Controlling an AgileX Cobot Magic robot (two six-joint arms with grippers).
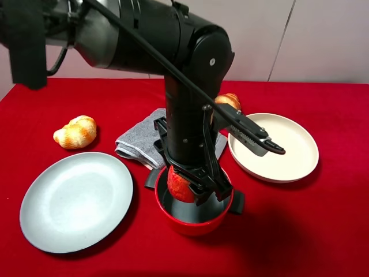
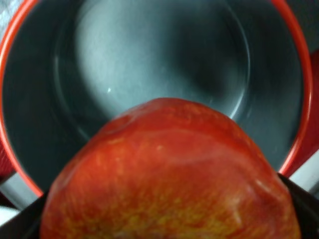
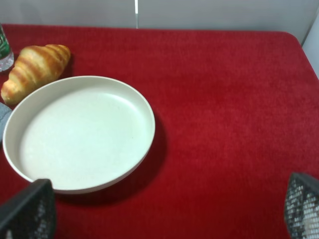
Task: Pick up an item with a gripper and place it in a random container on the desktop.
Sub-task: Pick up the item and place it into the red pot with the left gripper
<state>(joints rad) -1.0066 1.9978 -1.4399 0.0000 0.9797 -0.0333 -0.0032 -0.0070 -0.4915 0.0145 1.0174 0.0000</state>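
Note:
My left gripper (image 1: 195, 190) points straight down, shut on the red apple (image 1: 179, 184). It holds the apple in the mouth of the red pot (image 1: 196, 228), at rim height, toward the pot's left side. The left wrist view shows the apple (image 2: 169, 174) filling the near half, above the pot's bare dark grey inside (image 2: 149, 59). The dark fingers (image 2: 305, 209) show only at the corners. My right gripper (image 3: 169, 214) is open and empty above the red cloth (image 3: 224, 99), near the cream dish (image 3: 79, 134). It is out of the exterior view.
A grey plate (image 1: 75, 199) lies front left, with a croissant (image 1: 75, 131) behind it. A grey towel (image 1: 141, 138) lies behind the pot. The cream dish (image 1: 288, 147) sits to the right, a second croissant (image 1: 228, 101) at its back left. A black toothed piece (image 1: 253, 138) juts over the dish's left rim.

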